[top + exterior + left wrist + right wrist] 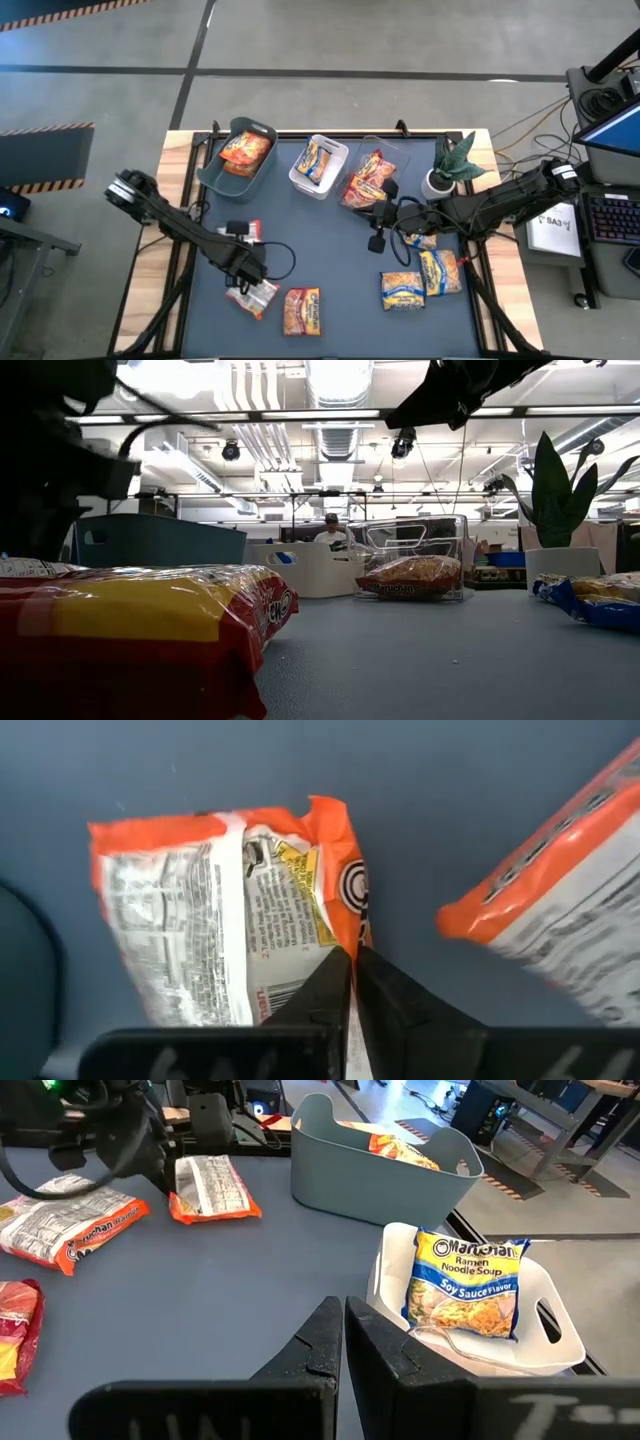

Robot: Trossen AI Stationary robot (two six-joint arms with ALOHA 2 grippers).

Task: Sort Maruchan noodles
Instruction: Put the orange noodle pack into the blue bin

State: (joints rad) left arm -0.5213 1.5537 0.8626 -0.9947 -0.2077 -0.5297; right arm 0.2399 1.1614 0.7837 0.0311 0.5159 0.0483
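Observation:
Several Maruchan packets lie flat on the dark mat. A whitish-and-orange packet (252, 297) (220, 920) sits under my left gripper (252, 272) (352, 960), which is shut at its orange edge. Another whitish packet (245, 230) lies in front of it and an orange one (303, 311) beside it. Three blue-and-yellow packets (402, 290) (440, 270) lie at the right. The grey-green bin (238, 155), white bin (318, 165) and clear bin (372, 178) each hold packets. My right gripper (378, 235) (343, 1325) is shut and holds nothing, hovering in front of the clear bin. My left gripper comes down from above onto the orange side edge (352, 925) of the whitish-and-orange packet, pinching it at the fingertips. The fingers themselves cover the exact spot. The rest of the packet lies on the mat.
A potted plant (450, 168) stands at the far right corner beside the clear bin. A red-and-yellow packet (150, 630) fills the low view's foreground. The mat's middle (330, 250) is bare. A person (330, 532) sits in the room behind the table.

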